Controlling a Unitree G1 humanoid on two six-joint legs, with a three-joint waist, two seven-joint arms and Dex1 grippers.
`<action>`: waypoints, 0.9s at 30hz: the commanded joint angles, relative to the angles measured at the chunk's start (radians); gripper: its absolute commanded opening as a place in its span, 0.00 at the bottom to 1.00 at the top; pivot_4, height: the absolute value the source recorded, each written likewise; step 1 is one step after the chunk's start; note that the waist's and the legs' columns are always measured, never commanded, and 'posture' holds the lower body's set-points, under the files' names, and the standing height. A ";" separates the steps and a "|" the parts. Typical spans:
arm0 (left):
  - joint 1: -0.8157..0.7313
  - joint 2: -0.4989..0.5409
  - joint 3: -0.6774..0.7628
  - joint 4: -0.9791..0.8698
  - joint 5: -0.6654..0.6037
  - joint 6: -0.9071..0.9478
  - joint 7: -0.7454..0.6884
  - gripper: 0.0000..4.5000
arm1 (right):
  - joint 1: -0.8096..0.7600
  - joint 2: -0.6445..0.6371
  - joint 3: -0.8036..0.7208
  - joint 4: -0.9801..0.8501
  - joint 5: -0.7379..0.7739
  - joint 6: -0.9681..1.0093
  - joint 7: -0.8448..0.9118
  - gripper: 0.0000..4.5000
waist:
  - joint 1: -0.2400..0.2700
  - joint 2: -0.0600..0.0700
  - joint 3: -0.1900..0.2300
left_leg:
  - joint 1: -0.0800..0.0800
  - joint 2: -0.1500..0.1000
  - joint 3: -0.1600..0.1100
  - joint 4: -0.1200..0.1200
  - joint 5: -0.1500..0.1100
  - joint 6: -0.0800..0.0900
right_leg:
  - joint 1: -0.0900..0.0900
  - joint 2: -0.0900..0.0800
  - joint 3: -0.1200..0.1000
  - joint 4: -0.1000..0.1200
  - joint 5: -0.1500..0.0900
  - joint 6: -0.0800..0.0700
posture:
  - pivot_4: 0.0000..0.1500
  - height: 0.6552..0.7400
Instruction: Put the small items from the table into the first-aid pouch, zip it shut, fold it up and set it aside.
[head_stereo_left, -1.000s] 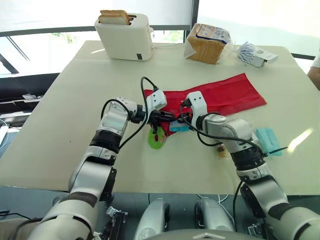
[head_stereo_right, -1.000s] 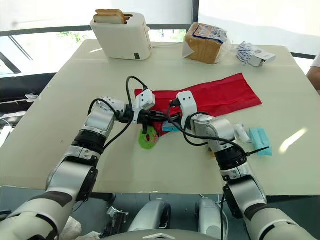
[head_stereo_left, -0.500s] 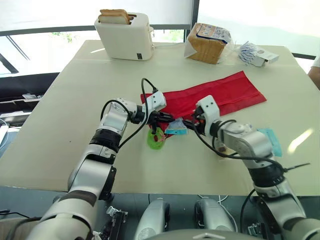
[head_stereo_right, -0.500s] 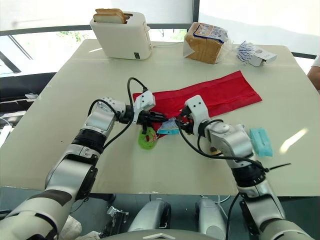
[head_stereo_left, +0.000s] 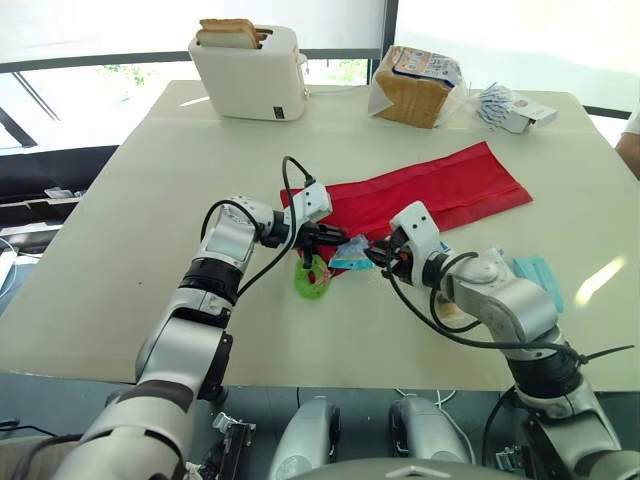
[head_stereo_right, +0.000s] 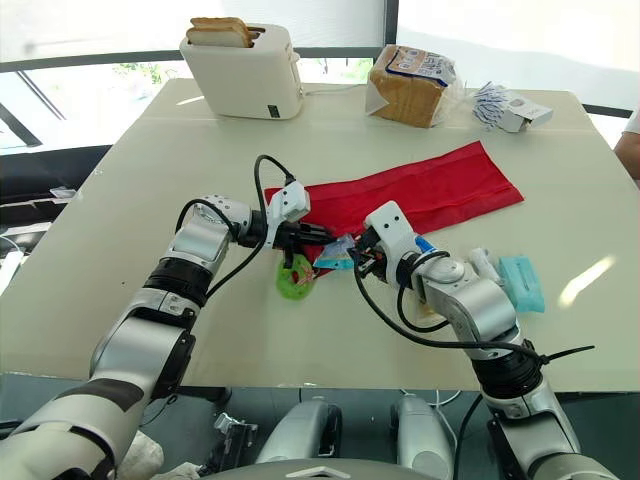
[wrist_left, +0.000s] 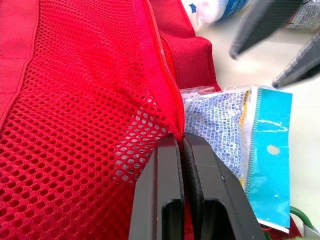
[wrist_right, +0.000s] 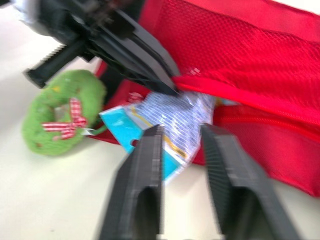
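We see the left end effector (wrist_left: 181, 142) pressed together on the zipper edge of the red fabric pouch with mesh lining (wrist_left: 75, 100), at the pouch's near-left end. The right end effector (wrist_right: 180, 132) is spread, tips just over the flat blue-and-white sealed packet (wrist_right: 165, 120), not gripping it. We see the packet partly tucked under the held pouch edge, the rest out on the cream surface (head_stereo_left: 130, 200). A green fuzzy ring with a red checked bow (head_stereo_left: 312, 278) lies just beside the packet. The pouch runs flat toward the far right. Beside the right arm we see a teal flat pack (head_stereo_right: 521, 283) and a small white tube (head_stereo_right: 482, 265). At the far edge are a white toaster holding bread slices (head_stereo_left: 250, 72), a bagged bread loaf (head_stereo_left: 412, 85) and a small white box (head_stereo_left: 515, 110).
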 joint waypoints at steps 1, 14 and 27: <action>-0.026 0.005 0.008 -0.006 -0.014 -0.016 -0.010 0.00 | 0.000 -0.014 0.007 -0.026 -0.009 -0.042 0.031 0.02 | 0.000 0.000 0.000 | 0.000 0.000 0.000 0.000 0.000 0.000 | 0.000 0.000 0.000 0.000 0.000 0.000 | 1.00 1.00; -0.004 0.009 0.007 -0.028 -0.016 -0.015 -0.022 0.00 | -0.044 0.011 0.141 0.210 -0.134 -0.158 0.093 0.02 | -0.001 0.000 0.000 | 0.000 0.000 0.000 0.000 0.001 -0.002 | 0.000 0.000 0.000 0.000 0.000 0.000 | 1.00 1.00; 0.034 0.016 0.000 -0.083 -0.022 -0.021 -0.037 0.00 | -0.150 0.106 0.138 0.494 -0.269 -0.373 0.093 0.02 | -0.007 0.000 0.000 | 0.001 0.000 0.000 0.000 0.002 -0.003 | 0.000 0.000 0.001 0.001 0.000 0.000 | 1.00 1.00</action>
